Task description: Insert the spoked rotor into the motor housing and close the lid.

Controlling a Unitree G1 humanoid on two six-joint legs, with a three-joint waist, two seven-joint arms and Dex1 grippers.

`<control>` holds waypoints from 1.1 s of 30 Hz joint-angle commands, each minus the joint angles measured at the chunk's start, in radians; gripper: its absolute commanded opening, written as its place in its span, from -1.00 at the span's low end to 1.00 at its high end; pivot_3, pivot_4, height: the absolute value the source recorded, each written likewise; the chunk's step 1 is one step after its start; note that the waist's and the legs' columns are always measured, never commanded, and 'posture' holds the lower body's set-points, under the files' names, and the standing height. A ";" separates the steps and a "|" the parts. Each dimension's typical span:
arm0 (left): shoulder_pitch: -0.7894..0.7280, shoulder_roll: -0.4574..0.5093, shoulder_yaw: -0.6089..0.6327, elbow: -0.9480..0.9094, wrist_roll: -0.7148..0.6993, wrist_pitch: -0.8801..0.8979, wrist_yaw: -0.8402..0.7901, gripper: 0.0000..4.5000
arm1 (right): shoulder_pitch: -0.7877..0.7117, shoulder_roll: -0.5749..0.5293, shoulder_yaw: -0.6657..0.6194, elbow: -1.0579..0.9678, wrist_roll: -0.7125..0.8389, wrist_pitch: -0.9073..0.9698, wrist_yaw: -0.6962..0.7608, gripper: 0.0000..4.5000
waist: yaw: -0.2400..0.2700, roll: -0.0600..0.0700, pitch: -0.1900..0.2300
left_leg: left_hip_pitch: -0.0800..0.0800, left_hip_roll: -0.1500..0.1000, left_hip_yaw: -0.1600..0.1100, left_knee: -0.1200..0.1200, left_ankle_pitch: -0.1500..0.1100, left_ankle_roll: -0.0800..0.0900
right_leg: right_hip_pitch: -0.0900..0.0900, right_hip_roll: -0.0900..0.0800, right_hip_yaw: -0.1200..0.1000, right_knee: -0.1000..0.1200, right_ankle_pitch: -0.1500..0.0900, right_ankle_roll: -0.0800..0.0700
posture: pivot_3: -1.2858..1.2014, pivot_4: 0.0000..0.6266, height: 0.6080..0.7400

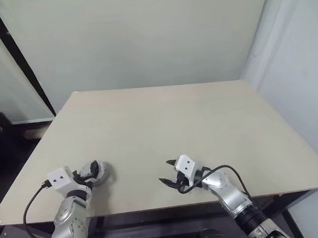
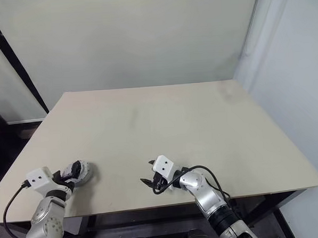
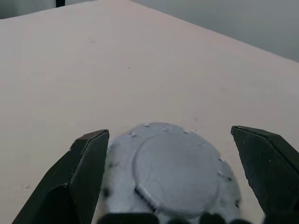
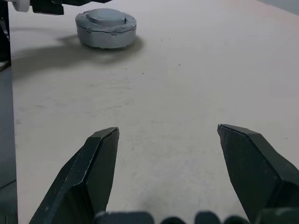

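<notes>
The lid (image 3: 177, 172), a flat grey speckled disc, lies on top of the round motor housing (image 4: 106, 38) toward the table's front left corner and covers its inside. The spoked rotor is hidden. My left gripper (image 1: 92, 170) is open, with one black finger on each side of the lid (image 1: 99, 171) and a gap between each fingertip and the disc. My right gripper (image 1: 165, 171) is open and empty. It hovers low over the table near the front edge and points left toward the housing, a good way from it.
The beige table (image 1: 164, 118) stretches far back to a pale wall. Its front edge (image 1: 153, 209) runs just behind both grippers, and its left edge (image 1: 38, 152) is well away from the housing. Black cables loop from each wrist.
</notes>
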 commanded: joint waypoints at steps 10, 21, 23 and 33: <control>0.183 0.157 -0.271 -0.314 0.041 -0.051 -0.424 0.99 | 0.021 0.023 -0.155 -0.077 0.089 0.094 -0.063 0.63 | -0.002 0.001 0.001 | 0.000 0.000 0.002 -0.001 0.000 0.000 | -0.001 -0.001 0.001 -0.001 0.000 0.000 | 0.03 -1.00 1.00; 0.181 0.171 -0.281 -0.318 0.023 -0.025 -0.500 0.99 | 0.104 0.035 -0.178 -0.185 0.050 0.147 -0.225 0.63 | -0.001 0.003 0.001 | 0.000 0.002 0.002 -0.001 0.000 0.000 | -0.002 0.000 0.001 0.000 0.000 -0.001 | 0.03 -1.00 1.00; 0.186 0.183 -0.279 -0.317 0.027 -0.018 -0.509 0.99 | 0.124 0.035 -0.163 -0.203 0.037 0.152 -0.233 0.63 | -0.001 0.003 0.001 | 0.000 0.002 0.002 -0.001 0.000 0.000 | -0.002 0.000 0.001 0.000 0.000 -0.001 | 0.03 -1.00 1.00; 0.186 0.198 -0.264 -0.293 0.034 -0.019 -0.510 0.99 | 0.130 0.064 -0.135 -0.191 0.019 0.114 -0.265 0.63 | -0.004 0.004 0.001 | 0.000 0.002 0.002 -0.001 0.000 0.000 | -0.002 0.000 0.001 0.000 0.000 -0.001 | 0.03 -1.00 1.00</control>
